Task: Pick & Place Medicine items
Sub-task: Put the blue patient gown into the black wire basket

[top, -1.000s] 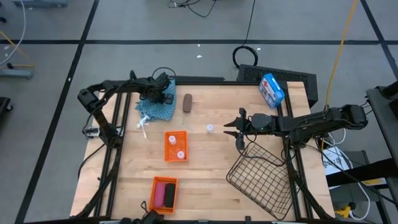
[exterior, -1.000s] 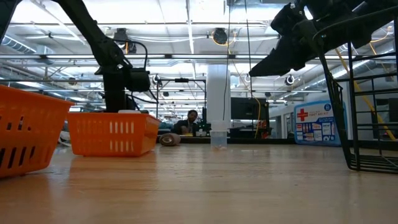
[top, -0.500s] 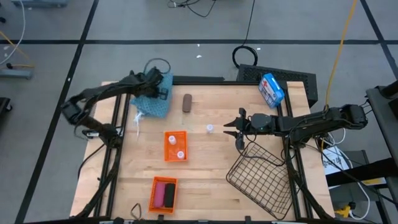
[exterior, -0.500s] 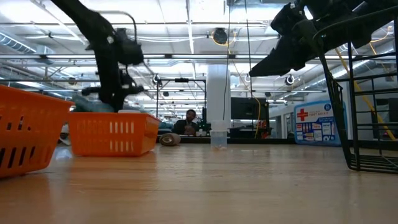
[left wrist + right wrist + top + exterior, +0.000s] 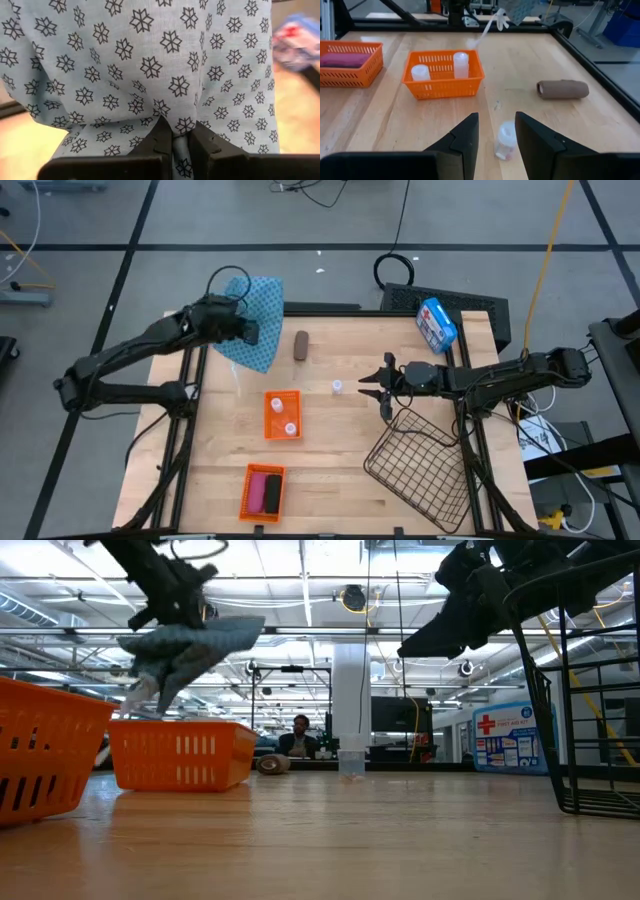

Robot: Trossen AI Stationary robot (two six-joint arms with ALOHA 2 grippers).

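Note:
My left gripper point(image 5: 245, 330) is shut on a blue star-patterned cloth point(image 5: 257, 312), held up over the table's far left corner. A brown cylinder point(image 5: 301, 345) lies on its side on the wood beside it. My right gripper point(image 5: 372, 390) hangs open above the table, near a white vial point(image 5: 506, 141) that stands upright on the table. Two more white vials stand in a small orange basket point(image 5: 282, 415). A pink and a black cylinder lie in a second orange basket point(image 5: 264, 491) at the near edge. My left gripper pinches a gathered fold of the cloth point(image 5: 180, 134) between its two fingers point(image 5: 160, 142). The fingers slant downward from the table's left side. The cloth point(image 5: 185, 645) hangs below and in front of the fingers, raised off the table, and a white tie point(image 5: 490, 27) trails down from it.
A wire basket point(image 5: 420, 465) lies tilted at the near right, just below my right gripper. A blue-and-white box with a red cross point(image 5: 436, 324) lies at the far right corner. Bare wood shows between the two orange baskets and the wire basket.
My left gripper has risen from the table with the cloth and swung toward the far left corner, tipping from pointing down to a shallower slant. The cloth, bunched on the table a second ago, now hangs spread below the fingers.

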